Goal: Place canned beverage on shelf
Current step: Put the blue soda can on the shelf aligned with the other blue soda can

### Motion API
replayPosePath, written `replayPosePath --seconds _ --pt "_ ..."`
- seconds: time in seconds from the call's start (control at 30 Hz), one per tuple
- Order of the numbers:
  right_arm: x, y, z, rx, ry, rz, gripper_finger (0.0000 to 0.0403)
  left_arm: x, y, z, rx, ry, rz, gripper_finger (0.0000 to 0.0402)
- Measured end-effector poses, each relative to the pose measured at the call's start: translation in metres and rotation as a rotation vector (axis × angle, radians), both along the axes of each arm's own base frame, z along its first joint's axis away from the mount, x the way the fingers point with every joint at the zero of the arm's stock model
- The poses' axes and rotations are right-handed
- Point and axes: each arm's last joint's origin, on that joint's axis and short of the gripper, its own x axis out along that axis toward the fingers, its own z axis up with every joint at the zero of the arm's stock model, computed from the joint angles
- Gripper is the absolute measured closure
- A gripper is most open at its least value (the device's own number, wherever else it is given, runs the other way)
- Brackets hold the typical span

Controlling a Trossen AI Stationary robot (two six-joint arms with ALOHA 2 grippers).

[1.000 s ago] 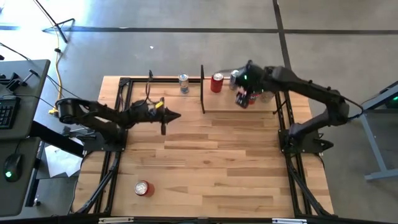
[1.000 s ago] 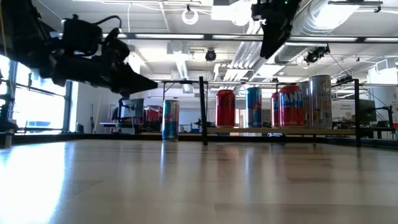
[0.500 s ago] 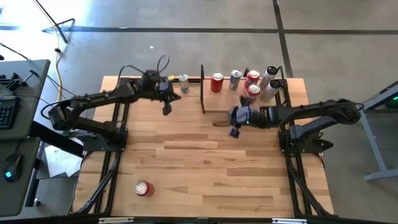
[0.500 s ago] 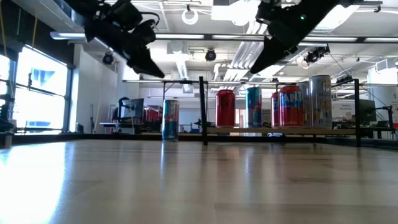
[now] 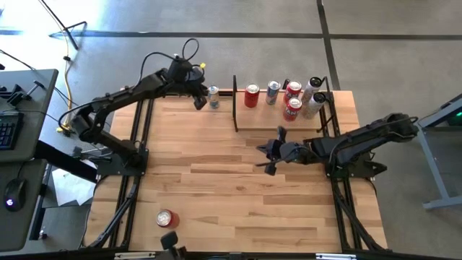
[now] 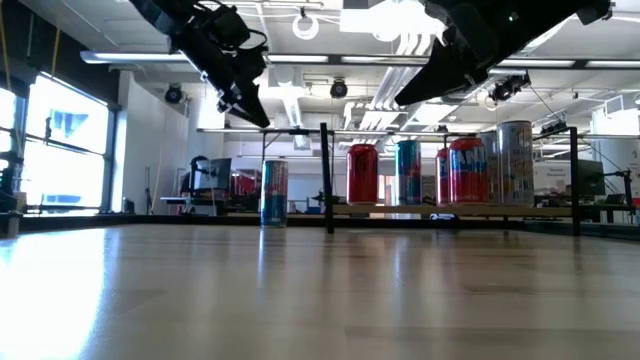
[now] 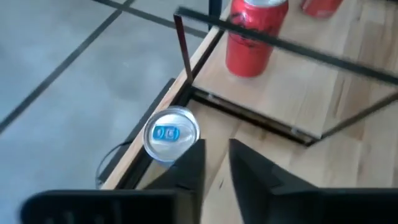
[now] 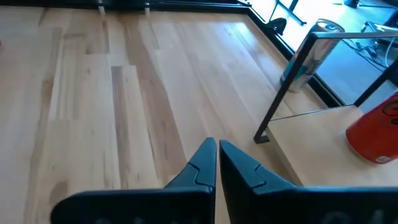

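Slatted wooden tabletop: shelf at far edge is carrying six cans. Left gripper, fingers slightly parted, empty, is being held just beside blue-topped can. Right gripper, clenched empty, is being held well above table near shelf.

We get top-down, table-level and two close wrist views; all four share the shelf corner.

The table is pale wooden slats with a smooth, faintly glossy finish; the shelf is matt pale wood between thin black metal bars; the cans are shiny metal.
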Motion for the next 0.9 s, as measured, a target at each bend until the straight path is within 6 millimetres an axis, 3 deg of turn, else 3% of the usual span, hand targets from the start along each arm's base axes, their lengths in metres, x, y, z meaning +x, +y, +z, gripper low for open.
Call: replayPosePath --seconds 0.27,0.43,0.6,0.9 --pt "-0.001 0.005 -0.001 -0.001 0.004 0.023 0.0403 0.008 0.008 -0.009 -0.057 -0.023 0.067 0.0196" --pt "-0.002 0.005 -0.002 -0.009 0.023 0.030 0.0403 0.016 0.019 -0.024 -0.036 0.015 0.122 0.0132" --pt "-0.002 0.005 -0.002 -0.008 0.021 0.029 0.0403 0.025 0.031 -0.040 0.001 0.034 0.168 0.0106" --pt "-0.001 0.005 -0.002 -0.022 0.027 0.037 0.0403 0.031 0.042 -0.055 0.018 0.049 0.223 0.0103"
